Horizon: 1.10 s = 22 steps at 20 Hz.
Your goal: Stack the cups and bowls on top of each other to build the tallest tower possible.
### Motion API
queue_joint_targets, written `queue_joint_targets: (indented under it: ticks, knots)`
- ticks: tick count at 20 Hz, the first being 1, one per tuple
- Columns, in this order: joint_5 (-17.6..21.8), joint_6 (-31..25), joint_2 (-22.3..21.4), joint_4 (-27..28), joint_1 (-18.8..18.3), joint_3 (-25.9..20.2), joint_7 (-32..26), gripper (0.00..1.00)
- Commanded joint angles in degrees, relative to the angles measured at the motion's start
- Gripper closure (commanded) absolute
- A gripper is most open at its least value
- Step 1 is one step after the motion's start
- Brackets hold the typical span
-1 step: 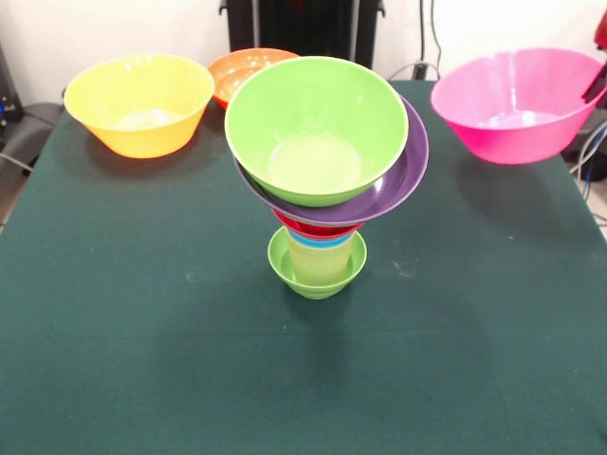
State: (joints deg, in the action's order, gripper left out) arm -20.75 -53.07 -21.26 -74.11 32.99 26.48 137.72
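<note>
Green desk (142,360) carries the tower (318,204) at centre: a large glossy green plastic bowl (318,128) on a wide purple one (403,180), above narrow cups; top-heavy, it could topple if nudged. My gripper shows at the far right edge, closed on the pink bowl's rim.

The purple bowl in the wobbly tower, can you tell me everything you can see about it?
The purple bowl is wide, shallow and glossy, like plastic. It sits high in the tower, tilted so its right rim sticks out farthest. The large green bowl rests inside it and hides most of it, so only a crescent of rim shows. Beneath it comes a red piece. It stands well above the table, touching nothing else.
</note>
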Motion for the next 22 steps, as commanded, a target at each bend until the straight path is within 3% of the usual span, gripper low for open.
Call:
queue_joint_targets:
  ticks: [1,7,13,22]
  knots:
    - [-0.4,-10.9,2.6,6.3,-1.1,-3.3,13.6,1.0]
    - [0.5,-19.0,2.8,13.4,-3.1,-2.5,13.9,1.0]
    - [1.1,-24.7,5.9,22.5,-5.3,-0.4,15.1,1.0]
    - [2.0,-33.5,9.9,35.9,-10.2,1.7,10.8,1.0]
